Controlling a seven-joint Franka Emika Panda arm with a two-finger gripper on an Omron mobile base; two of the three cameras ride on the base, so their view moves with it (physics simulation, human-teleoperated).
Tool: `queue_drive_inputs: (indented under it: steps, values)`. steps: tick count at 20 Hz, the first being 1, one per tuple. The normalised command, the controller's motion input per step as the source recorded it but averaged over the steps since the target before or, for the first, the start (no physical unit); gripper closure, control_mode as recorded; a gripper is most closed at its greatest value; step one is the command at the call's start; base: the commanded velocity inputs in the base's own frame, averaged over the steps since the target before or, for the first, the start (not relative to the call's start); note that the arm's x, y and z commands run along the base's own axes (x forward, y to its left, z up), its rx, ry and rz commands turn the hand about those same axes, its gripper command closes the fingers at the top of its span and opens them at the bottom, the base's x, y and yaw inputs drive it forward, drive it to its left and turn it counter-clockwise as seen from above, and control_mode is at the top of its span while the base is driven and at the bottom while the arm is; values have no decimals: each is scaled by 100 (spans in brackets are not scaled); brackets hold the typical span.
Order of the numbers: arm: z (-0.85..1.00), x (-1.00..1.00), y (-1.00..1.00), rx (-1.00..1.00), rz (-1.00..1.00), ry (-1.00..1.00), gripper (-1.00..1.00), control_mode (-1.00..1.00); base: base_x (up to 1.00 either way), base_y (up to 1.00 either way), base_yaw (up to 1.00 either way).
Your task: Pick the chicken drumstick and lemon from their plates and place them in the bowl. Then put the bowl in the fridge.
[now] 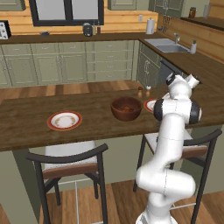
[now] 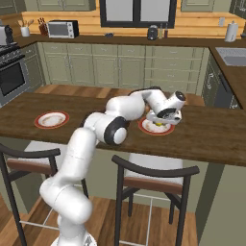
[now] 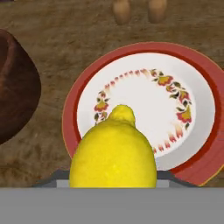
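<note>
Lemon [image 3: 113,151] over right plate [image 3: 192,131], bowl [image 1: 126,108] between both plates.

Waxy lemon [image 3: 113,155] — glazed plate [image 3: 199,118] — matt wooden counter [image 3: 57,48].

The lemon [image 3: 113,151] hides the fingertips in the hand view. The bowl [image 3: 15,87] is cut off at that view's left edge. In the left base view, the arm covers most of the right-hand plate [image 1: 150,105].
</note>
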Motion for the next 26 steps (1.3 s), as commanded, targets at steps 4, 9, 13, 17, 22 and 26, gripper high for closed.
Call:
queue_drive_inputs:
  steps: [4, 9, 13, 17, 22, 26]
  values:
    - [95, -100, 43, 3, 2, -20, 100, -100, 0, 0, 0]
    - [97, -97, 67, 4, 6, -2, 100, -100, 0, 0, 0]
    - [82, -54, 71, 0, 8, 4, 100, -100, 0, 0, 0]
    - [31, -13, 86, -1, 4, 9, 100, -100, 0, 0, 0]
    - [0, 6, 74, -9, 0, 7, 100, -100, 0, 0, 0]
    - [0, 48, 35, -14, -5, 19, 100, -100, 0, 0, 0]
